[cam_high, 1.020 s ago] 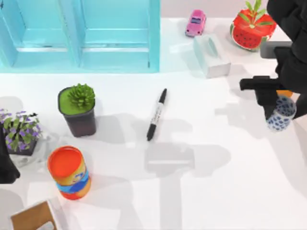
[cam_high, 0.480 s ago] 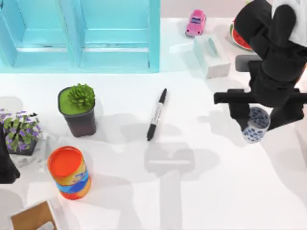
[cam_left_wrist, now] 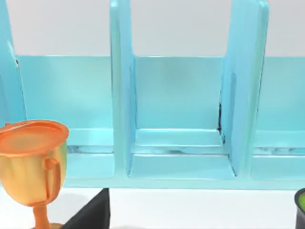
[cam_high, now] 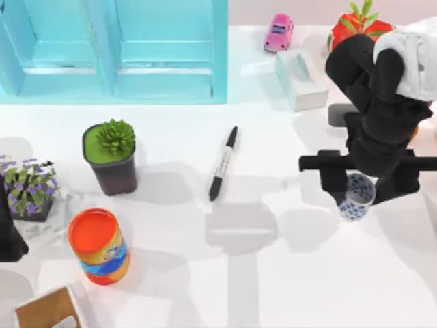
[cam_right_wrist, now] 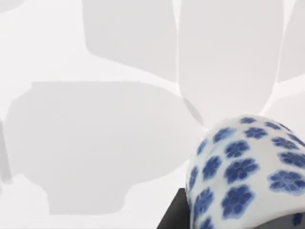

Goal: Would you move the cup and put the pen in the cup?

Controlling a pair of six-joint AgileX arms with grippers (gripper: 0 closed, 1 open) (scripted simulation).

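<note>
The cup (cam_high: 354, 201), white with blue flowers, hangs tilted above the table at the right, and my right gripper (cam_high: 362, 188) is shut on it. The right wrist view has the cup (cam_right_wrist: 248, 167) close up over bare white table, with a dark finger (cam_right_wrist: 172, 215) beside it. The pen (cam_high: 223, 162), black with a pale label band, lies flat near the table's middle, well to the left of the cup. My left arm (cam_high: 7, 236) stays parked at the left edge.
A blue shelf unit (cam_high: 116, 48) lines the back left. A dark plant pot (cam_high: 113, 157), an orange can (cam_high: 99, 246) and a purple flower pot (cam_high: 27, 188) stand at the left. A pink toy car (cam_high: 278, 32), tissue box (cam_high: 300, 78) and watermelon pot (cam_high: 355, 27) sit back right.
My right gripper has carried the cup leftward and toward the table's front, away from the right edge. The pen and the left arm have not moved.
</note>
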